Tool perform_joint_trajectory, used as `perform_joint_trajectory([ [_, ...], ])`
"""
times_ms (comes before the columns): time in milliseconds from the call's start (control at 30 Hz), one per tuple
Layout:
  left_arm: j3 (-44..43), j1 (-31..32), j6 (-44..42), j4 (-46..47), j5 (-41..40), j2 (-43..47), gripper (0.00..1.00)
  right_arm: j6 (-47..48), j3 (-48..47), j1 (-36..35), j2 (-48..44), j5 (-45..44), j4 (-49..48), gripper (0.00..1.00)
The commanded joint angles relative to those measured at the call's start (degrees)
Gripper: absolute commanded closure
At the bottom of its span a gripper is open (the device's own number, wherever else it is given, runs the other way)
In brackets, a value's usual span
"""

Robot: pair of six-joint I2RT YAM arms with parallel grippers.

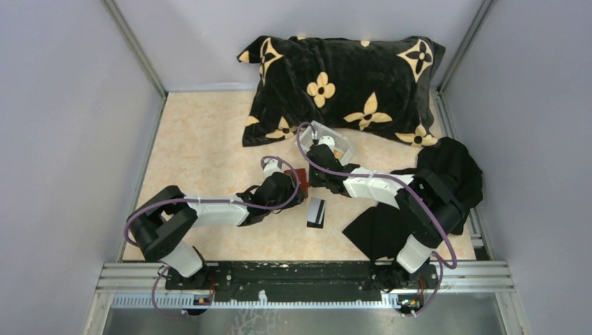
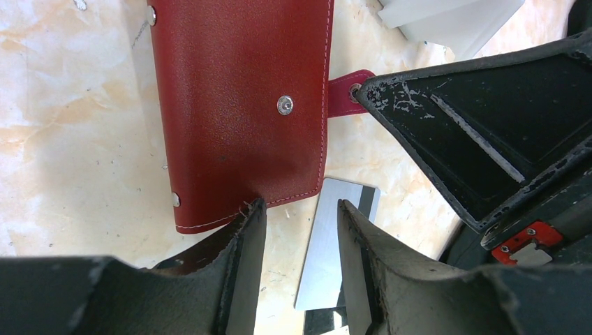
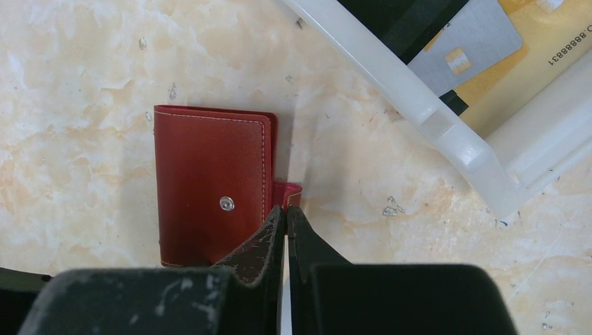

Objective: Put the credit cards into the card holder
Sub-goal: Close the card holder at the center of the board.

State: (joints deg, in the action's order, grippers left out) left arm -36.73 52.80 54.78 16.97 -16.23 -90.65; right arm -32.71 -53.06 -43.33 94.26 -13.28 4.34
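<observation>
1. Right gripper (image 3: 285, 211) closed, tips on the card holder (image 3: 209, 181) strap tab; grip unclear.
2. Left gripper (image 2: 297, 209) half open at holder's near edge.
3. Holder folded shut, middle of table (image 3: 84, 63); two cards (image 2: 334, 241) beside it, more cards (image 3: 468, 49) in white tray (image 3: 461, 143).

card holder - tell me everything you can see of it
The card holder is a small red case, leather-like, with pale stitching, a metal snap stud on its face and a short red tab jutting from one side. It lies closed and flat on the marbled table. The right gripper, shut, meets the tab; whether it pinches it is unclear. The open left gripper has one finger at its edge.
</observation>
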Motion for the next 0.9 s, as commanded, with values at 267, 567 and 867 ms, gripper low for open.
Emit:
perform_joint_trajectory([
  [267,-2.2,0.3,-2.2,-2.6,-4.3,6.1,0.44,1.5,-3.5,-0.5,-0.1,-0.9,-0.9,1.0],
  [567,-0.8,0.3,-4.0,-4.3,-10.0,11.5,0.43,1.9,-3.7,-0.8,-0.1,-0.9,-0.8,1.0],
  [867,-0.3,-0.9,-7.4,-9.7,-18.7,10.9,0.82,3.3,-5.3,-1.7,-0.1,-1.6,0.1,1.0],
])
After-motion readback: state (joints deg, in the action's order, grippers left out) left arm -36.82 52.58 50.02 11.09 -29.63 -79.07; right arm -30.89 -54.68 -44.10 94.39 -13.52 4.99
